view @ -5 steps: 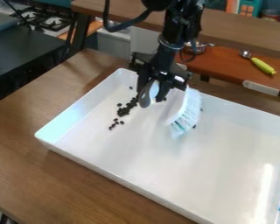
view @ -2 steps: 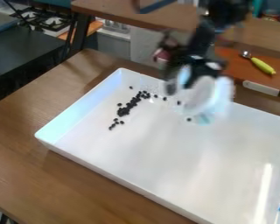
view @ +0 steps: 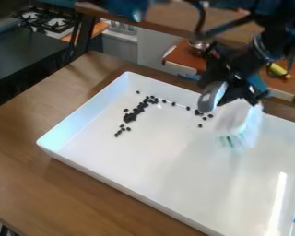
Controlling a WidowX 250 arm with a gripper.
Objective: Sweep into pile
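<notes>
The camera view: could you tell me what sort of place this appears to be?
Probably a robotics lab with toy kitchen props: a black robot arm reaches over a white tray on a wooden table, with a small stove behind.

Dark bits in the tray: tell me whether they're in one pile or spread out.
Spread out: one dense cluster of dark bits in the tray, a looser group near the brush, a few between.

Brush is moving toward the view's right across the tray, more dark bits are showing beside it
</notes>
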